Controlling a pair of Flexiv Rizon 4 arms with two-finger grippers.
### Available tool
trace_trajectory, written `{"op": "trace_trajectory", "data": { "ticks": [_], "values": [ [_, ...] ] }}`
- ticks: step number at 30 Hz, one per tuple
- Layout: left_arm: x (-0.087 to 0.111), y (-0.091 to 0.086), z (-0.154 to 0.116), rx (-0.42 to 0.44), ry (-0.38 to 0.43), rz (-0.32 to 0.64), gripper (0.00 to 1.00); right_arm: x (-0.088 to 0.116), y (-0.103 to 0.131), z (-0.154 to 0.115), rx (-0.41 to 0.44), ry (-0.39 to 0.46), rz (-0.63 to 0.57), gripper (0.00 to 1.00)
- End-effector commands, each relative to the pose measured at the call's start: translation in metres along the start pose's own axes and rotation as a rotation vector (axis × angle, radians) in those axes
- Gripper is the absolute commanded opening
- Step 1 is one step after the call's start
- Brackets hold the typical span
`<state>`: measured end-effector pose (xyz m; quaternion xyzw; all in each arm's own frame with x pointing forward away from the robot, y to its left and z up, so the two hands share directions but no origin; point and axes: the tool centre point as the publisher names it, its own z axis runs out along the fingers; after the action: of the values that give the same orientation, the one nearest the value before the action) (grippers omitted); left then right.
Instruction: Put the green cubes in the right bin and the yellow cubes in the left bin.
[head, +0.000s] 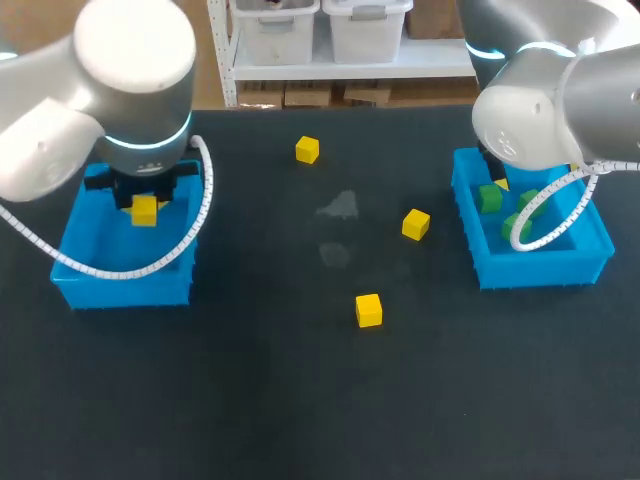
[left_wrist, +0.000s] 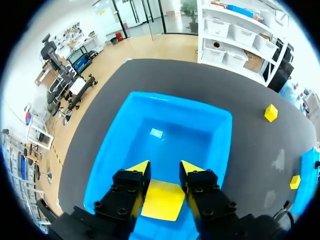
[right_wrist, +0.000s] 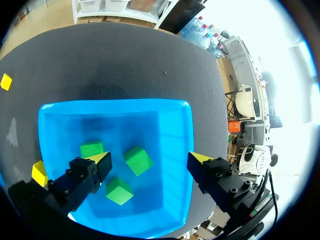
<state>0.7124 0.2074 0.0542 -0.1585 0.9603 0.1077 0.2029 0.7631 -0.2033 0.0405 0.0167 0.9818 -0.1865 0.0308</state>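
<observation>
The head camera looks down on the tabletop (head: 250, 400) from above and behind. Each wrist camera hangs close over one bin, facing down: the left bin (left_wrist: 115, 145) and the right bin (right_wrist: 172, 150). Both bins also show in the head view.

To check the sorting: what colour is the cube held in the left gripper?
Yellow; the cube in the left gripper shows best in the left wrist view.

In the head view, my left arm (head: 110, 90) covers the left bin's (head: 80, 275) 12 o'clock wall and most of the left gripper (head: 144, 200), whose fingers hide the held yellow cube's (head: 144, 212) sides. My right arm (head: 545, 110) hides the right gripper (right_wrist: 150, 158), the right bin's (head: 545, 268) 12 o'clock end and parts of the green cubes (head: 489, 198). The right gripper's yellow fingertip (right_wrist: 39, 172), at that bin's 11 o'clock, shows only a sliver.
</observation>
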Motion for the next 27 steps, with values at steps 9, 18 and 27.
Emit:
{"op": "trace_trajectory", "data": {
  "ticks": [9,18,27],
  "values": [
    [-0.014,-0.008,-0.004,0.023,-0.026,0.038,1.00,0.002,-0.001,0.000,-0.002,-0.003,0.000,1.00],
    [-0.063,-0.042,-0.031,0.100,-0.113,0.157,1.00,0.002,-0.001,0.000,-0.002,-0.003,0.000,1.00],
    [-0.116,-0.112,-0.047,0.205,-0.174,0.365,1.00,0.002,-0.001,0.000,-0.002,-0.003,0.000,1.00]
  ]
}}
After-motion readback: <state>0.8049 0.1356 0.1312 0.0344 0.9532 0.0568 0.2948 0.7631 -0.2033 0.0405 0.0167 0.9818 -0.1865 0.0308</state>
